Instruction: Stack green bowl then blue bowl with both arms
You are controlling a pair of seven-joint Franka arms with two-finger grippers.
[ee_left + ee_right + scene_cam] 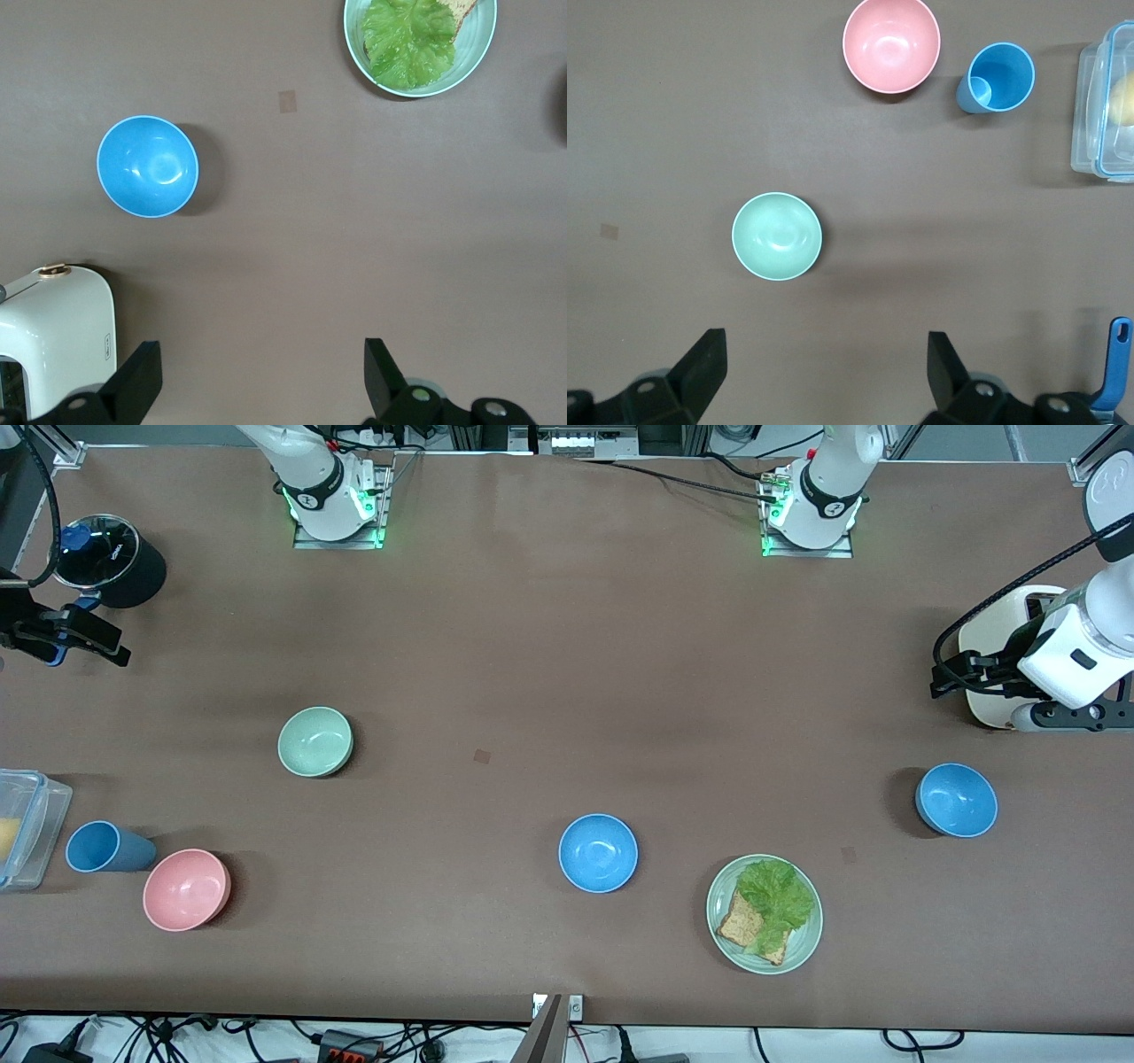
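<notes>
Nothing stacked yet: green bowl (315, 741) and both blue bowls (598, 853) sit apart. I've got left gripper (261, 376) and right gripper (824, 367) raised, jaws apart, empty. All stacking remains.

Both arms are raised above the worktop (567, 646), one at each end. Left claw (263, 382): fingers spread wide, nothing between them. Right claw (827, 376): fingers spread wide, nothing between them. Neither claw contacts the worktop.
</notes>
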